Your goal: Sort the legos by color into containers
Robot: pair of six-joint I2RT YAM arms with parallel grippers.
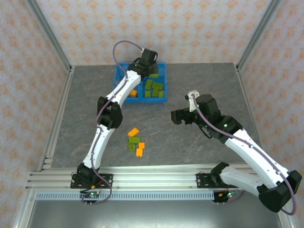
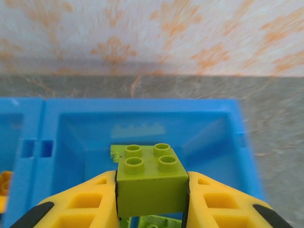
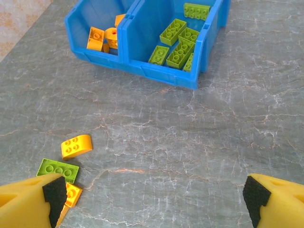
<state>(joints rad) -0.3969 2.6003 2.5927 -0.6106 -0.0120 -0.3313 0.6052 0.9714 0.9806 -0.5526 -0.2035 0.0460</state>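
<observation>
Grey marbled table [image 1: 199, 142] is seen, with the blue containers [image 1: 166, 85] at its far side. A square lime brick [image 2: 149, 178], studs upward, is clamped by the left gripper [image 2: 152, 202] above the green compartment. The right gripper [image 3: 154, 194] is held wide open, empty; loose legos [image 1: 135, 141] lie mid-table.

The containers [image 3: 161, 73] are bright blue. The legos [image 3: 173, 31] are lime green or orange-yellow. The counter [image 3: 190, 142] is grey with pale marble veining. The walls [image 2: 142, 38] are cream with an orange floral print. The fingers [image 3: 19, 199] are yellow, tipped with black pads [image 3: 54, 194].
</observation>
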